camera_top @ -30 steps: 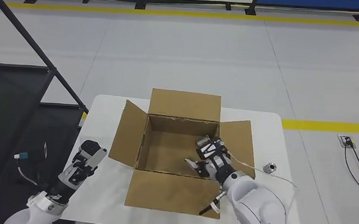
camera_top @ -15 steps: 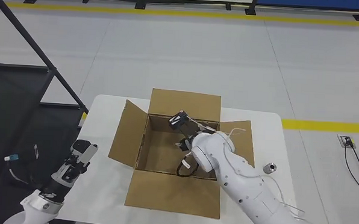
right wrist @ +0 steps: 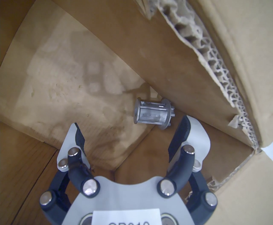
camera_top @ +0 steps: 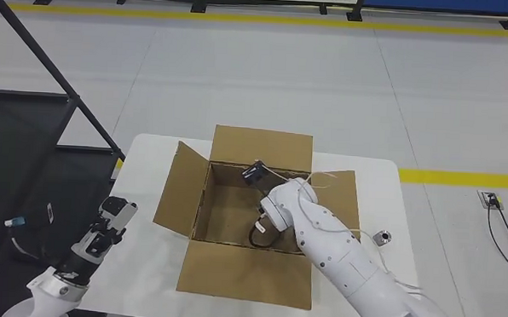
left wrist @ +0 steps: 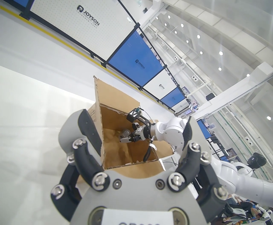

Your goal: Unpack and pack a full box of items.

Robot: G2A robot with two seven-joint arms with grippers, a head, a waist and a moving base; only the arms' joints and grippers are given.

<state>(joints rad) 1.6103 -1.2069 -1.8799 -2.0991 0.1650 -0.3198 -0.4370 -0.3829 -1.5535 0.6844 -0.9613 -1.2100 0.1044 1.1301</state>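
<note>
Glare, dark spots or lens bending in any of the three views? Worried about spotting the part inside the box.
Right wrist view: box interior softly, evenly lit; the metal part stands out with no glare. Left wrist view: strong fisheye, wall panels bow; ceiling lamps show as bright spots. Top view: even light, box interior dimmer than the white table, yellow floor line nearly straight.

box floor: partly hidden under the right arm | small metal piece on table: too small to identify
</note>
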